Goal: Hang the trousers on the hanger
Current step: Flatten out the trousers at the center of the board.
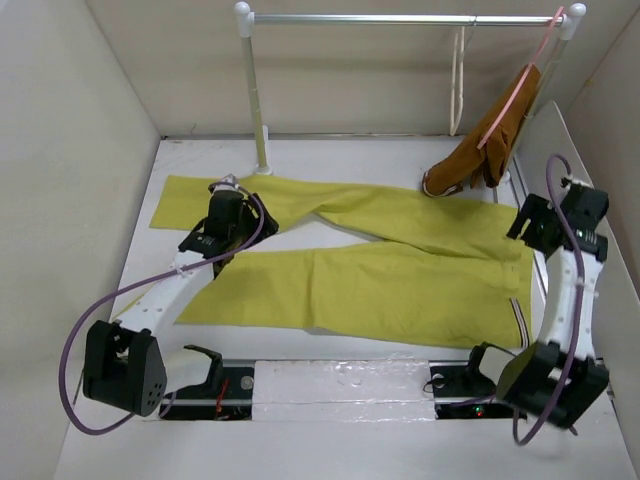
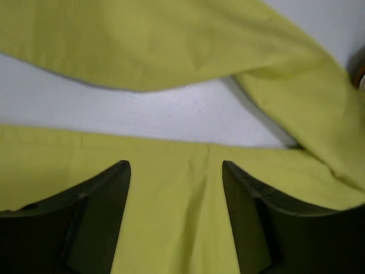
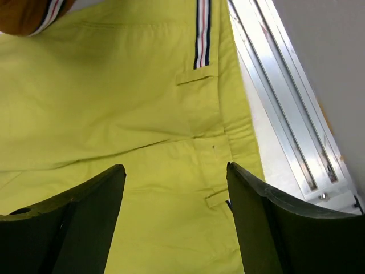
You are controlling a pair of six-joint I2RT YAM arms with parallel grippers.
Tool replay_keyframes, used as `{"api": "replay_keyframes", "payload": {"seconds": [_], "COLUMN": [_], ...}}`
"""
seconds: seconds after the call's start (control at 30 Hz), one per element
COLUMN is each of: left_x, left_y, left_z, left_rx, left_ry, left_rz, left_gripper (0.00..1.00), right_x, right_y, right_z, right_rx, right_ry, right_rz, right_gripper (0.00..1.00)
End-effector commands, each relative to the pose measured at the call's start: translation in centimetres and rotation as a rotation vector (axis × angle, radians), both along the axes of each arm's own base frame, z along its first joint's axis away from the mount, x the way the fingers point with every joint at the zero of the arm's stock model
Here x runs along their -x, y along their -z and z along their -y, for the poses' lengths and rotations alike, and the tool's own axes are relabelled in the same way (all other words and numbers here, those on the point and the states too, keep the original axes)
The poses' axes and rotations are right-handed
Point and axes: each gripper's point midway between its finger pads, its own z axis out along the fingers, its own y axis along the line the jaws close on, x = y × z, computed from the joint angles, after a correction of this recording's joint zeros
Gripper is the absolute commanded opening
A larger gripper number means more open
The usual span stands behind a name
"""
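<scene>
A: Where's everything? Quick.

B: The trousers [image 1: 400, 270] lie flat on the table [image 1: 350, 150], 2 legs splayed in a V toward the left, waistband [image 1: 520, 322] at the right. The cream hanger [image 1: 458, 95] hangs off the rail [image 1: 380, 18] right of the middle, well apart from the cloth, nothing on it.

A: Grippers?

B: Left gripper [image 2: 175, 168] is well above the near leg, fingers apart, nothing pinched. It isn't touching the cloth. Right gripper [image 3: 175, 171] hovers over the waist end, fingers apart too, holding nothing.

A: So the step?

B: My read: getting a grip on the cloth, hanging not begun. Right should drop onto the waistband edge and pinch all layers, not just the top 1. Left should take the leg near its edge, so both ends lift together and the cloth doesn't sag or drag.

A: What's in the way?

B: Rust-brown garment [image 1: 490, 145] on the pink hanger [image 1: 520, 82] hangs just beside the cream one, its lower end down by the trousers' far edge. Could snag. Rail post [image 1: 262, 140] stands by the far leg.
</scene>
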Motion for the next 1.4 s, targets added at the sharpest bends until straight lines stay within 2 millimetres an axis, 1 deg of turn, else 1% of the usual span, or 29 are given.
{"api": "replay_keyframes", "payload": {"seconds": [0.0,0.03,0.07,0.1,0.13,0.17,0.23,0.27,0.37,0.4,0.5,0.53,0.6,0.67,0.73,0.77,0.8,0.87,1.0,1.03,1.1,1.13,1.17,1.2,1.23,1.27,1.3,1.33,1.37], "left_x": [-1.7,-1.8,-1.9,-1.7,-1.7,-1.4,-0.2,0.6,1.7,1.8,2.5,2.7,3.2,3.7,4.0,4.3,4.5,5.0,6.0,6.2,6.2,6.2,6.1,5.9,5.7,5.4,5.2,5.0,4.8], "left_y": [-2.8,-3.2,-3.5,-3.8,-3.8,-4.7,-4.0,-3.9,-2.8,-3.1,-3.0,-2.9,-3.0,-2.5,-2.0,-1.8,-1.6,-1.2,-0.7,-0.7,-0.9,-1.0,-1.2,-1.6,-1.9,-2.3,-2.6,-2.9,-3.0], "left_z": [-1.5,-1.4,-0.7,1.3,1.3,3.9,6.0,7.9,10.5,10.9,10.7,10.5,10.0,9.3,8.9,8.5,8.3,8.0,7.7,7.7,7.6,7.7,7.7,7.8,7.8,7.6,7.6,7.5,7.4], "left_rx": [-0.089,-0.09,-0.064,0.022,0.022,0.113,0.174,0.181,0.136,0.131,0.135,0.13,0.118,0.086,0.063,0.05,0.041,0.027,0.021,0.022,0.024,0.025,0.028,0.032,0.034,0.035,0.039,0.044,0.051], "left_ry": [-0.027,-0.022,0.007,0.082,0.083,0.18,0.24,0.303,0.406,0.423,0.443,0.437,0.435,0.426,0.433,0.43,0.432,0.435,0.452,0.455,0.454,0.453,0.449,0.442,0.434,0.409,0.397,0.385,0.362], "left_rz": [0.06,0.073,0.077,0.071,0.07,0.101,0.087,0.093,0.077,0.078,0.085,0.085,0.096,0.077,0.067,0.059,0.055,0.04,0.002,-0.004,0.0,0.001,0.001,0.008,0.016,0.026,0.037,0.048,0.05], "left_gripper": [0.61,0.52,0.24,0.04,0.04,0.0,0.0,0.0,0.0,0.0,0.0,0.05,0.16,0.21,0.26,0.29,0.29,0.35,0.43,0.47,0.5,0.5,0.5,0.51,0.51,0.51,0.51,0.52,0.52], "right_x": [4.9,6.1,7.9,10.0,10.6,10.7,10.8,10.3,8.4,7.5,6.1,5.8,5.5,5.4,4.4,4.3,3.3,2.6,-2.4,-4.4,-7.3,-7.8,-9.0,-8.3,-7.7,-6.8,-4.5,-3.0,-1.4], "right_y": [3.5,4.0,3.6,4.9,5.6,6.5,7.0,7.0,7.7,8.9,10.9,12.4,13.4,14.9,15.6,16.8,16.8,17.4,14.3,12.3,10.4,9.7,7.4,6.9,4.9,4.3,4.4,2.1,1.6], "right_z": [0.1,0.4,1.4,1.5,1.1,0.7,-0.4,-0.7,-0.2,0.1,-0.1,-0.7,-0.2,0.2,0.5,0.5,0.8,1.5,4.5,5.7,5.1,5.1,5.2,4.4,4.1,3.5,3.4,2.8,2.6], "right_rx": [-0.013,-0.009,0.016,0.012,-0.005,-0.032,-0.109,-0.135,-0.157,-0.183,-0.246,-0.269,-0.241,-0.248,-0.256,-0.279,-0.273,-0.276,-0.181,-0.137,-0.143,-0.136,-0.113,-0.128,-0.082,-0.07,-0.06,-0.044,-0.037], "right_ry": [0.059,0.088,0.152,0.217,0.216,0.212,0.22,0.226,0.239,0.245,0.202,0.176,0.179,0.186,0.178,0.178,0.167,0.178,0.16,0.125,0.009,-0.032,-0.057,-0.062,-0.086,-0.082,-0.036,0.015,0.056], "right_rz": [-0.097,-0.112,-0.097,-0.155,-0.184,-0.206,-0.217,-0.195,-0.136,-0.143,-0.179,-0.235,-0.274,-0.312,-0.301,-0.334,-0.323,-0.345,-0.209,-0.143,-0.058,-0.052,-0.02,-0.05,-0.037,-0.052,-0.113,-0.063,-0.048], "right_gripper": [0.77,0.76,0.75,0.7,0.66,0.61,0.43,0.41,0.56,0.6,0.63,0.63,0.61,0.6,0.58,0.58,0.56,0.55,0.56,0.57,0.64,0.65,0.66,0.67,0.68,0.69,0.72,0.72,0.72]}}
